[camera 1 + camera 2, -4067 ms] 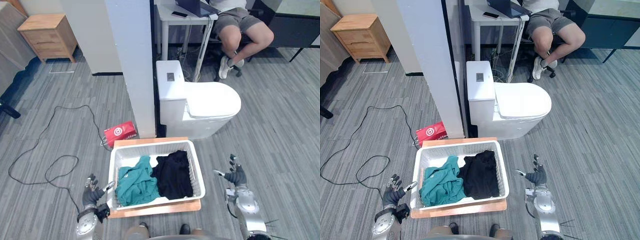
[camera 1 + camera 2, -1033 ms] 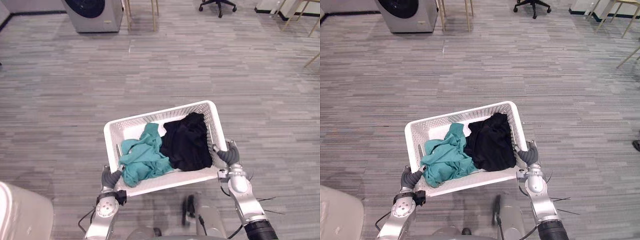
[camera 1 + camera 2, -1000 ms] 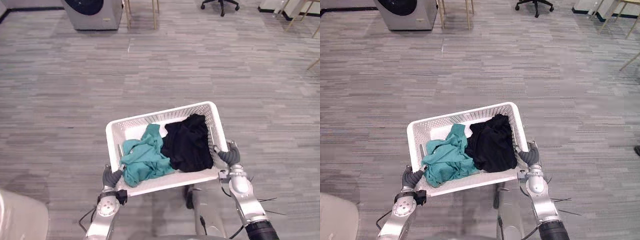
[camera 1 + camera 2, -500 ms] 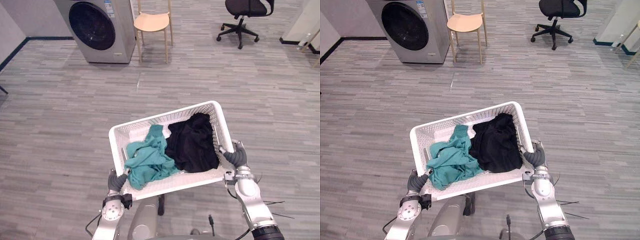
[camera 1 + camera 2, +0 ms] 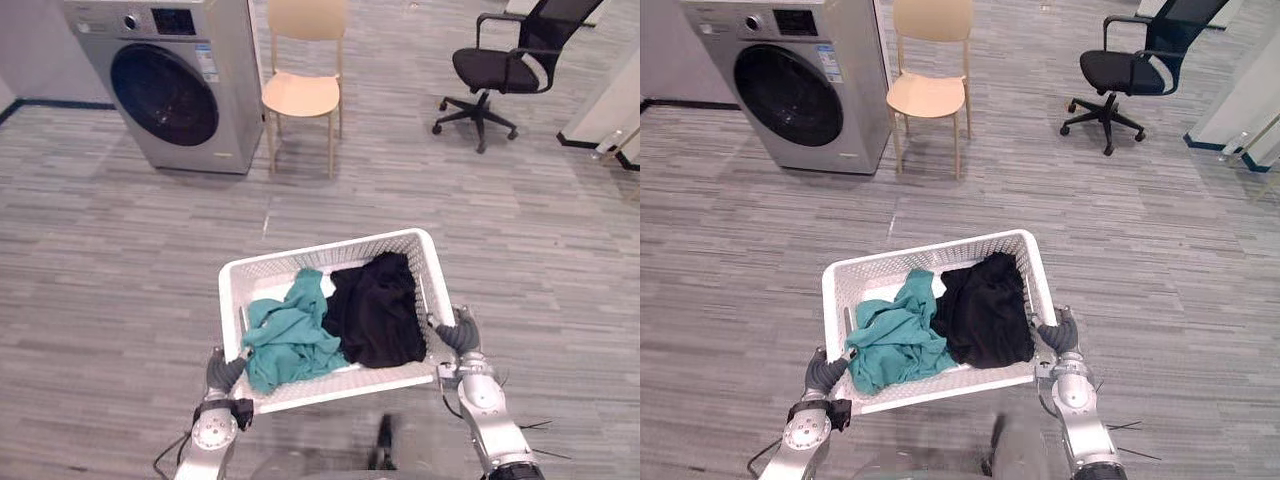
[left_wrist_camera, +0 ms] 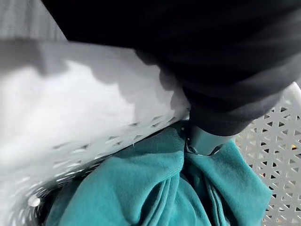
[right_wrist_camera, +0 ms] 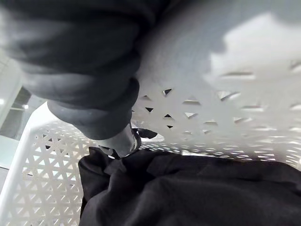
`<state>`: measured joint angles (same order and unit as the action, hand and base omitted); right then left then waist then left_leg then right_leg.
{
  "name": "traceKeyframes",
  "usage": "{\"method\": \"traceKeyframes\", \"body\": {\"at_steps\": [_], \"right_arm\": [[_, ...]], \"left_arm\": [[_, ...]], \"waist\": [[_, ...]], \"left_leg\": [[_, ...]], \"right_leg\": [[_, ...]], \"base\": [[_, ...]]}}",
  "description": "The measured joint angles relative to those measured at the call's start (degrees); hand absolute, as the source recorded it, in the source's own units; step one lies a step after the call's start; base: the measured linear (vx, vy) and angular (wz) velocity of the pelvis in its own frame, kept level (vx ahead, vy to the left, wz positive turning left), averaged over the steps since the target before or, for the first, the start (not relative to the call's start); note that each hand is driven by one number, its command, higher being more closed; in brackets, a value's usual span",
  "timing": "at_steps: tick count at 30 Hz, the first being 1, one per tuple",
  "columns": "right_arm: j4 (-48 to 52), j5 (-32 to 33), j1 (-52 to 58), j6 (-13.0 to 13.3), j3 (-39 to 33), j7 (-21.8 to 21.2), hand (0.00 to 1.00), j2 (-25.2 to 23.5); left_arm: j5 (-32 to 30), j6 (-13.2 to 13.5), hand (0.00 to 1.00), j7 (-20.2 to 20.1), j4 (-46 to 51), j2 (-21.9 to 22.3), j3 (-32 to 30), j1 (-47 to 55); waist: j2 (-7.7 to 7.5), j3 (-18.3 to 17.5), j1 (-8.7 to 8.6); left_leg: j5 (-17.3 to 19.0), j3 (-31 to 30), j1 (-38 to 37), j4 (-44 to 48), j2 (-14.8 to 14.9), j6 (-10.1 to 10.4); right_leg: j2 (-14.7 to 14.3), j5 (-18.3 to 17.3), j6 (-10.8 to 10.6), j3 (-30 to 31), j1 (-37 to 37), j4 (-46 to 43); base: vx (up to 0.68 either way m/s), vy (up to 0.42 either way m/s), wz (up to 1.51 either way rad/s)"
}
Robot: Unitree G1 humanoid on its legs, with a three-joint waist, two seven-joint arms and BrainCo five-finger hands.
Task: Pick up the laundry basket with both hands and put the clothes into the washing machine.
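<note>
Basket: a white plastic basket (image 5: 330, 250) with lattice walls, held up in the air between the two hands and turned a little askew.
Clothes: a crumpled teal cloth (image 5: 290, 335) lies in the left half of the basket and a black cloth (image 5: 378, 310) in the right half. The two touch in the middle.
Left hand: the left hand (image 5: 222, 372) is at the near left corner of the basket. In its wrist view the thumb is hooked over the rim and reaches inside, touching the teal cloth. The hand is closed on the rim.
Right hand: the right hand (image 5: 452, 335) is at the right side of the basket, toward the near corner. Its thumb also comes over the rim to the inside, just beside the black cloth. This hand grips the basket wall too.
Floor: a grey plank floor (image 5: 120, 280), below the basket and all around it.
Washing machine: a silver-grey washing machine (image 5: 170, 85), well beyond the basket on its far left. The round dark door looks closed.
Wooden chair: a light wooden chair (image 5: 303, 90), well beyond the far edge of the basket.
Office chair: a black office chair (image 5: 510, 65) on wheels, far beyond the basket on its right.
</note>
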<state>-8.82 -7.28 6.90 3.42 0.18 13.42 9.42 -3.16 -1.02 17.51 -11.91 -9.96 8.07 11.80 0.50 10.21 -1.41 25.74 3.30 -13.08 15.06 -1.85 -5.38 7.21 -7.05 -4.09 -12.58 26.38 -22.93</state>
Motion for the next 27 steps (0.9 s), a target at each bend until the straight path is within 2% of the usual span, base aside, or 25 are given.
{"method": "traceKeyframes", "body": {"at_steps": [1, 2, 3, 4, 5, 6, 7, 8, 9, 10, 11, 13, 14, 15, 16, 17, 18, 19, 20, 22, 23, 24, 25, 26, 27], "right_arm": [[0.2, 0.0, 0.0, 0.0, -0.1, 0.1, 1.00, 0.2], [0.2, 0.0, 0.2, 0.0, -0.1, 0.2, 1.00, 0.6], [-0.1, 0.0, 0.0, -0.1, -0.1, 0.2, 1.00, 1.9], [0.0, -0.1, -0.7, -0.6, -0.5, 0.2, 1.00, 2.5], [0.0, 0.0, -0.2, -1.1, -1.1, 0.2, 1.00, 3.1], [0.0, 0.1, 1.2, -1.2, -1.0, 0.0, 1.00, 3.4], [1.5, 0.3, 3.4, -1.5, -1.0, -0.1, 1.00, 2.4], [2.6, 0.5, 3.9, -1.4, -1.0, 0.2, 1.00, 2.5], [2.6, 0.9, 2.9, -1.2, -1.1, 0.5, 1.00, 1.8], [2.6, 1.0, 2.4, -1.3, -0.5, 0.5, 1.00, 0.9], [2.6, 1.1, 2.3, -1.3, 0.0, 0.5, 1.00, 0.6], [2.6, 1.2, 1.2, -1.1, 0.4, 0.5, 1.00, 0.5], [2.3, 1.2, 0.9, -1.1, 0.4, 0.4, 1.00, 0.7], [1.6, 1.2, -0.2, -1.1, 0.4, 0.3, 1.00, 1.4], [1.0, 1.2, -0.9, -1.0, 0.4, 0.3, 1.00, 2.0], [0.5, 1.2, -1.6, -0.9, 0.5, 0.4, 1.00, 2.8], [-0.7, 1.2, -2.1, -0.9, 1.1, 0.5, 1.00, 2.2], [-1.3, 1.2, -2.4, -0.8, 1.2, 0.5, 1.00, 1.9], [-1.8, 1.6, -2.6, -0.6, 0.8, 0.5, 1.00, 2.6], [-3.7, 2.1, -3.1, -0.6, 0.6, 0.2, 1.00, 2.3], [-4.6, 2.1, -3.2, -0.6, 0.6, 0.0, 1.00, 1.9], [-8.1, 2.3, -3.2, -0.7, 0.7, -0.1, 1.00, 1.0], [-8.9, 2.3, -3.1, -1.0, 0.7, -0.1, 1.00, 1.0], [-9.1, 2.3, -2.6, -1.1, 1.0, -0.1, 1.00, 0.5], [-8.4, 2.5, -2.7, -0.9, 1.4, -0.1, 1.00, 0.6]], "left_arm": [[-0.2, 0.0, 1.00, 0.0, -0.3, 0.2, 0.1, -0.4], [-0.3, 0.0, 1.00, 0.0, -1.3, 0.3, 0.4, -0.6], [-0.4, 0.0, 1.00, -0.1, -3.0, 2.0, 0.5, -1.0], [-0.5, 0.0, 1.00, -0.1, -4.4, 2.8, 0.0, -2.3], [-0.5, -0.1, 1.00, -0.1, -6.9, 3.7, 0.2, -5.6], [-0.8, 0.0, 1.00, -0.3, -7.1, 4.4, 0.0, -4.6], [-1.0, 0.5, 1.00, -0.7, -4.8, 4.1, 0.4, -0.8], [-1.0, 1.0, 1.00, -0.7, -4.4, 4.5, 0.4, -0.1], [-1.0, 1.0, 1.00, -0.6, -4.0, 4.5, -0.3, -0.1], [-1.0, 0.9, 1.00, -0.7, -3.8, 3.5, -1.1, -0.9], [-1.0, 0.9, 1.00, -0.7, -3.3, 3.0, -1.4, -1.0], [-1.0, 1.3, 1.00, -0.8, -1.8, 2.2, -1.5, 0.4], [-1.0, 1.3, 1.00, -0.8, -1.6, 2.4, -1.5, 0.7], [-1.0, 1.3, 1.00, -0.8, -1.1, 2.8, -1.5, 1.0], [-1.0, 1.3, 1.00, -0.8, -0.7, 3.1, -1.5, 1.1], [-1.1, 1.3, 1.00, -0.8, -0.1, 3.4, -1.5, 1.0], [-1.3, 1.1, 1.00, -0.8, -0.1, 2.9, -1.7, 1.3], [-1.5, 1.1, 1.00, -0.8, 0.1, 2.7, -1.9, 1.2], [-1.7, 0.9, 1.00, -0.8, 0.4, 3.2, -1.8, 0.5], [-2.2, 0.8, 1.00, -0.8, 0.4, 2.7, -1.5, 0.3], [-2.1, 0.6, 1.00, -1.1, 0.4, 2.5, -1.5, 0.3], [-1.0, 0.4, 1.00, -2.2, 0.5, 2.7, -1.3, 0.9], [-1.0, 0.3, 1.00, -2.3, 0.5, 2.7, -1.3, 1.3], [-1.0, 0.3, 1.00, -2.5, 0.8, 2.5, -1.2, 1.9], [-1.0, 0.4, 1.00, -2.5, 1.4, 1.9, -1.2, 1.8]], "waist": [[0.04, 0.0, -0.61], [0.79, -1.3, -0.83], [4.98, -2.7, 0.07], [6.80, -2.1, 0.55], [4.56, -0.1, -0.76], [3.34, 0.7, -1.29], [5.13, -1.7, -0.56], [6.33, -1.2, -0.69], [8.42, -1.4, 0.76], [7.20, -0.9, 2.34], [6.08, -0.6, 2.59], [2.37, 1.0, 4.04], [1.67, 1.0, 4.15], [1.22, 1.0, 4.41], [1.36, 1.0, 4.57], [2.75, 0.6, 5.46], [1.60, -0.2, 5.66], [0.28, -0.8, 5.31], [-0.14, -1.5, 5.22], [-0.44, -1.3, 5.35], [-0.85, -1.1, 5.28], [-1.10, -0.9, 5.32], [-0.74, -0.8, 5.28], [0.69, -1.0, 4.92], [1.37, -1.2, 4.21]], "left_leg": [[0.2, -0.2, -2.0, -0.8, 0.3, 0.5], [1.2, -0.3, -4.6, -0.6, 1.4, 2.4], [1.8, -0.2, -5.2, 1.7, 4.6, 3.7], [-0.7, -0.6, -3.3, 8.9, 6.5, 7.6], [-12.8, -1.5, 0.1, 21.3, 4.2, 8.8], [-25.7, 0.2, 1.1, 28.3, 3.5, 9.6], [-32.1, 2.0, 5.2, 42.2, 7.0, 10.2], [-27.9, 3.8, 8.2, 49.8, 10.1, 8.3], [-20.9, 4.7, 15.2, 58.3, 14.1, 5.6], [-16.5, 5.5, 20.9, 58.7, 14.4, 3.7], [-14.7, 6.0, 23.5, 57.4, 14.2, 3.1], [-10.6, 7.3, 31.9, 43.2, 11.7, 3.9], [-10.8, 7.2, 33.1, 36.5, 10.7, 4.3], [-12.4, 7.1, 34.7, 21.5, 9.5, 6.7], [-14.3, 6.9, 35.1, 13.4, 9.6, 8.8], [-19.8, 7.1, 35.5, 4.1, 10.8, 10.7], [-25.4, 8.9, 35.2, 7.6, 9.0, 7.4], [-23.4, 8.7, 35.9, 10.2, 7.7, 4.4], [-17.5, 9.5, 37.3, 17.7, 5.8, -0.5], [-11.7, 10.2, 34.0, 19.9, 3.6, -1.8], [-10.3, 10.2, 31.6, 19.2, 2.4, -1.8], [-8.7, 10.1, 23.6, 15.6, -0.3, -1.3], [-8.6, 9.9, 20.2, 13.6, -0.8, -1.0], [-8.5, 8.4, 13.8, 8.5, -1.4, -1.0], [-8.6, 7.3, 9.2, 3.9, -1.7, -1.0]], "right_leg": [[-0.5, 5.3, 0.2, -0.1, 0.3, 4.6], [-2.8, 15.4, 4.7, -0.4, 0.7, 8.1], [-6.0, 16.7, 6.4, -0.3, 0.8, 5.5], [-6.6, 13.4, 8.7, -0.2, 1.2, 0.2], [-1.2, 7.0, 12.5, -0.8, 2.9, -14.7], [0.0, 2.9, 12.5, -3.2, 2.8, -21.3], [-5.8, 4.5, 12.2, -5.7, -5.0, -5.2], [-7.4, 1.8, 10.9, -6.2, -7.7, -4.7], [-11.1, -0.5, 11.4, -5.0, -11.6, -2.9], [-11.4, -2.1, 11.2, -2.8, -15.7, -0.4], [-11.2, -2.3, 10.9, -1.9, -18.1, 1.4], [-8.4, -3.8, 8.1, 1.6, -27.4, 8.9], [-7.4, -4.2, 7.4, 2.1, -29.2, 10.5], [-5.8, -5.1, 5.9, 3.1, -32.7, 13.7], [-5.5, -5.6, 4.9, 3.5, -34.3, 15.3], [-5.5, -7.0, 2.7, 5.1, -37.4, 17.6], [-3.5, -8.5, 1.3, 6.2, -40.8, 18.8], [-1.6, -8.9, 0.4, 6.2, -41.5, 18.4], [1.6, -9.7, -3.0, 7.0, -39.3, 9.7], [4.4, -7.4, -8.2, 11.3, -31.4, -13.4], [5.2, -5.8, -8.7, 12.3, -28.5, -22.2], [7.1, -5.6, -6.5, 11.7, -24.1, -38.0], [7.4, -6.1, -5.4, 10.4, -23.0, -40.8], [6.7, -7.5, -3.1, 7.1, -20.1, -41.8], [5.8, -8.7, -1.4, 3.2, -16.3, -38.9]], "base": [[1.09, -0.122, 0.44], [0.78, -0.092, -0.06], [0.96, -0.043, -0.33], [0.90, -0.005, -0.03], [0.84, -0.029, 0.39], [0.72, -0.233, 0.32], [0.56, -0.328, -0.04], [0.68, -0.254, -0.64], [0.72, -0.043, -0.66], [0.70, 0.079, -0.69], [0.70, 0.079, -0.42], [0.67, 0.126, -0.34], [0.66, 0.208, -0.34], [0.53, 0.199, -0.25], [0.82, 0.370, -0.43], [0.88, 0.427, -0.46], [0.75, 0.370, -0.32], [0.83, 0.374, 0.08], [0.83, 0.378, 0.26], [0.79, 0.380, 0.14], [0.74, 0.315, 0.14], [0.73, 0.288, 0.16], [0.86, 0.306, 0.17], [0.68, 0.222, 0.17], [0.66, 0.204, 0.25]]}}
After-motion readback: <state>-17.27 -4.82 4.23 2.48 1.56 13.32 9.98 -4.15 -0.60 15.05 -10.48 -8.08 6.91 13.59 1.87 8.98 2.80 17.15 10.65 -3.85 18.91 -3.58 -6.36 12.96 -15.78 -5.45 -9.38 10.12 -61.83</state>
